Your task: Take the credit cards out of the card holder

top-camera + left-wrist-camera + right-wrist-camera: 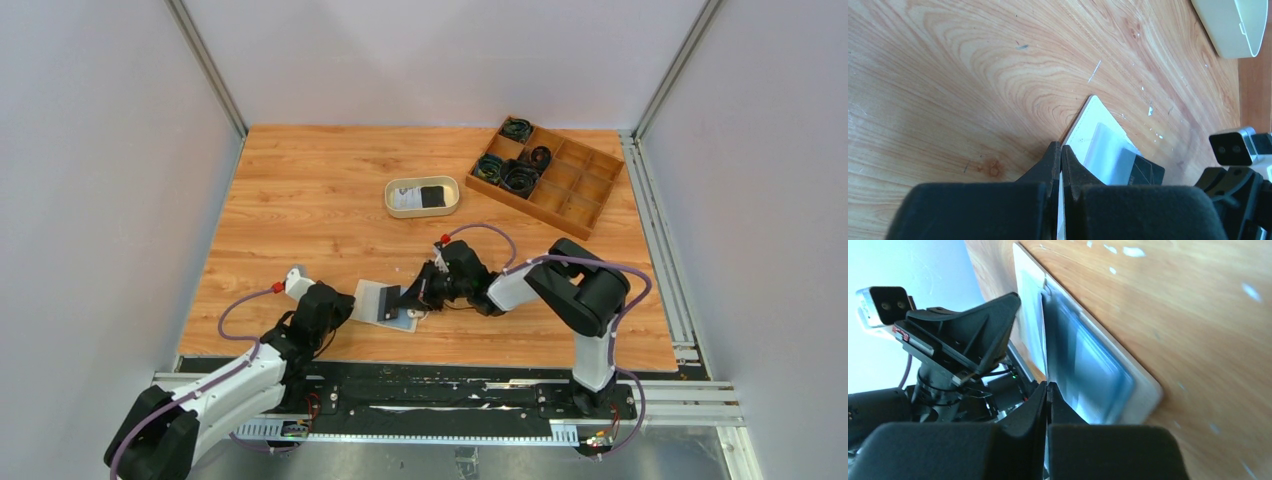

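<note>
The left hand is clamping its fingers on the near edge of the open card holder, which is lying on the desk just ahead of it. A black credit card is sticking out toward the right hand. That hand's fingers are pressing together at the card, and they are pinching it.
</note>
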You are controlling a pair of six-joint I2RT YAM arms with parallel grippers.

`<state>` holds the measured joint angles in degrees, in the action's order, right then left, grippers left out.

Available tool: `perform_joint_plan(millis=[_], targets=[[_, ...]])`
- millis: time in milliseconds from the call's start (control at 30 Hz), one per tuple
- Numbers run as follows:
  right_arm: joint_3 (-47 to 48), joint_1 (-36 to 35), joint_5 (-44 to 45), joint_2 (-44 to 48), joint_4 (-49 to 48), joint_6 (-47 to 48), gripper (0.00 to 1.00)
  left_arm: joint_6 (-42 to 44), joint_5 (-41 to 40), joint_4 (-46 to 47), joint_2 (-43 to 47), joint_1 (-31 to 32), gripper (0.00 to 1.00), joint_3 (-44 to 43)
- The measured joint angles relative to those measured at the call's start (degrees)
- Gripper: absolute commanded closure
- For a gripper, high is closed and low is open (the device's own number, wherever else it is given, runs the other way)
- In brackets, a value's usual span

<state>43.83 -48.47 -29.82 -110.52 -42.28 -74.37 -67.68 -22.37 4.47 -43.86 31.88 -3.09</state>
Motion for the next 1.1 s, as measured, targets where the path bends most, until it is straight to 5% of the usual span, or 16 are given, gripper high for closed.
perform_joint_plan(millis=[300, 533, 700, 867, 1100], targets=[[-8.0, 3.0, 1.1, 11.0, 7.8, 5.0, 1.00, 0.0, -0.2, -0.9, 0.8, 0.0, 1.00, 0.0], [-4.4, 6.8, 2.6, 20.7, 20.0, 12.7, 1.00, 0.0, -0.9, -2.0, 1.9, 0.0, 1.00, 0.0], [9.7, 16.2, 0.1, 18.8, 26.7, 19.6, 1.00, 0.0, -0.9, -2.4, 2.3, 0.0, 1.00, 0.0], [37.1, 24.5, -4.3, 5.0, 39.1, 27.7, 1.00, 0.0, -0.9, -3.0, 2.8, 0.0, 1.00, 0.0], [58.9, 26.2, -8.2, -11.8, 52.0, 33.8, 1.00, 0.5, -1.2, -5.5, 4.8, 0.0, 1.00, -0.3]])
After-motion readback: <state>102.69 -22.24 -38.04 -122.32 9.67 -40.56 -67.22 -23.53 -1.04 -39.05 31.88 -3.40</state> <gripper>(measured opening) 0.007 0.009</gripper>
